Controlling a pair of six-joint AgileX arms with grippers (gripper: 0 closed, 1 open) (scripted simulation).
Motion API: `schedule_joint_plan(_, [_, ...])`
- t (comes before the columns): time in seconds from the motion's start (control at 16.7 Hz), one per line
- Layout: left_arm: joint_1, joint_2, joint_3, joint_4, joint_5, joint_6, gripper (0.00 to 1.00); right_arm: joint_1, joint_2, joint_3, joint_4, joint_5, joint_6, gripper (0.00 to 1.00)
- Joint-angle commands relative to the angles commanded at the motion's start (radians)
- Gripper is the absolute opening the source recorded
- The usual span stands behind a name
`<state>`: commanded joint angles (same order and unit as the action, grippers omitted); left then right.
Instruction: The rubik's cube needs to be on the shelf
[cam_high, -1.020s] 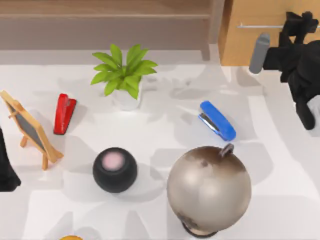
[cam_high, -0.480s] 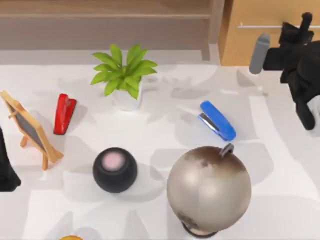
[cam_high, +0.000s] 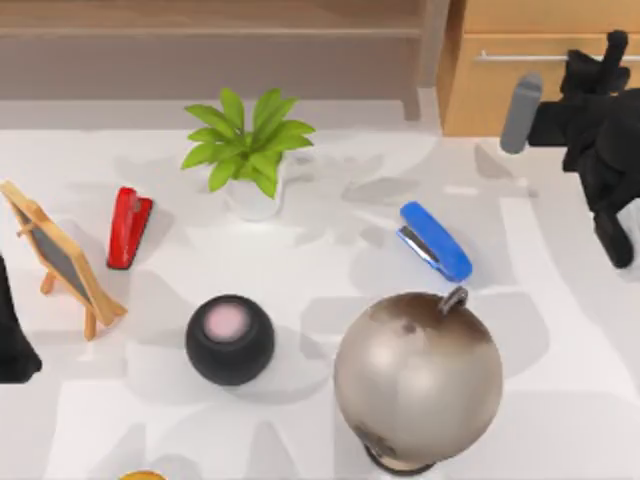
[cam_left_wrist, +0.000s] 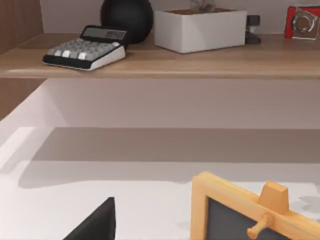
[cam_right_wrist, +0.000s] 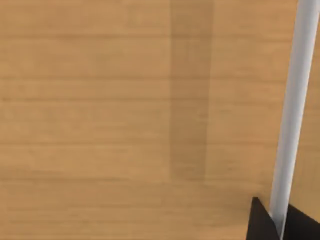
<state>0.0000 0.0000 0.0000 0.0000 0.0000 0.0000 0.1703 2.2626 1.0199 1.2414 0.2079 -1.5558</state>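
Right now the right gripper (cam_high: 598, 58) is held up against the wooden drawer unit (cam_high: 478, 100) at the far right of the surface (cam_high: 320, 250). In the right wrist view its fingers (cam_right_wrist: 257, 222) are seen on both sides of the metal handle (cam_right_wrist: 292, 110), pressed close on the bar, so the handle seems to be gripped. Where the rubik's cube lies cannot be told; it is guessed to be hidden inside that drawer. The step in hand is judged to be pulling the drawer open. To do it well, the handle should be kept tight between the fingers and pulled straight out, slowly, so the bar is not lost and the drawer is not jammed sideways. The drawer should be opened far enough for the cube to be reached from above. The shelf (cam_left_wrist: 165, 60), where the cube must end up, is fixed along the back, and a calculator (cam_left_wrist: 85, 47) and a white box (cam_left_wrist: 200, 30) are already stood on it. The left gripper (cam_high: 12, 350) is parked at the left edge, beside the little chalkboard (cam_high: 60, 255).
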Motion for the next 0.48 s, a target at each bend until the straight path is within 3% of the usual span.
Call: schedule_joint_plan(0.48, [0.0,0.0,0.0,0.0,0.0,0.0,1.0,0.032,-0.103,-0.246,0.136,0.027,0.002,0.0])
